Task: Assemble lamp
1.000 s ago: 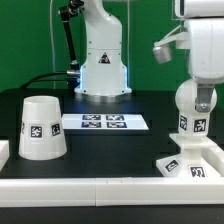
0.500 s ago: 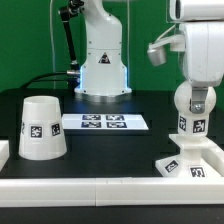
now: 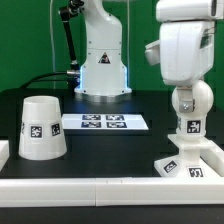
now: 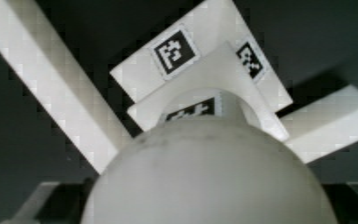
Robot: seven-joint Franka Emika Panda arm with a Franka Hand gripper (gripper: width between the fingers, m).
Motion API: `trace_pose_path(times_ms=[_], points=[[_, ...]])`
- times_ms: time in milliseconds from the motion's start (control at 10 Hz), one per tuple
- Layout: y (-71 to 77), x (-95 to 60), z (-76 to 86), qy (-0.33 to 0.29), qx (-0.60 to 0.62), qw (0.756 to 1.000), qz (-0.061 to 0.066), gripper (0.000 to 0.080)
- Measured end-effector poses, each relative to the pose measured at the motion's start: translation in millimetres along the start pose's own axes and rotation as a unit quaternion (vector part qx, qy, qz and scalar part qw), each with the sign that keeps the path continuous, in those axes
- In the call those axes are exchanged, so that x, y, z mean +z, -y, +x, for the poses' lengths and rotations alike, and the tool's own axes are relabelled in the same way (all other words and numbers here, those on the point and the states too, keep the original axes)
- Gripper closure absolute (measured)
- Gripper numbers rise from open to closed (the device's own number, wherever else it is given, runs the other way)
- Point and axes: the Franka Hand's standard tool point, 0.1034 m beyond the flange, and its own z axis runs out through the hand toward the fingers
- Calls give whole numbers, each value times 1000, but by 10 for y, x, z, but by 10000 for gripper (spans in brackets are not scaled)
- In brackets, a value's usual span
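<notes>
Only the exterior view shows the shade (image 3: 42, 127); hand (image 3: 190, 101) on bulb (image 4: 202, 165), grip unclear.

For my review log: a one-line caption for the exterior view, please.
Claw grips the bulb upright on the base; shade stands apart at the exterior view's left, past the marker board.

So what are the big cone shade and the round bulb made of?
The shade looks like matte white plastic: smooth, opaque, no shine, though I can't be sure. The bulb has the same dull white plastic look, probably not glass, since nothing shows through it.
</notes>
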Motion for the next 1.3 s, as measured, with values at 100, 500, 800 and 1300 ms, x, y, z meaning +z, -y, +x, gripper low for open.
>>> trace_pose_path(times_ms=[100,500,800,1300], points=[[-14,1,13,-5,47,999,-4,223],[-21,3,36,-10,166,986,-7,222],[-16,3,40,-11,280,960,-5,222],[21,8,11,16,570,822,11,222]])
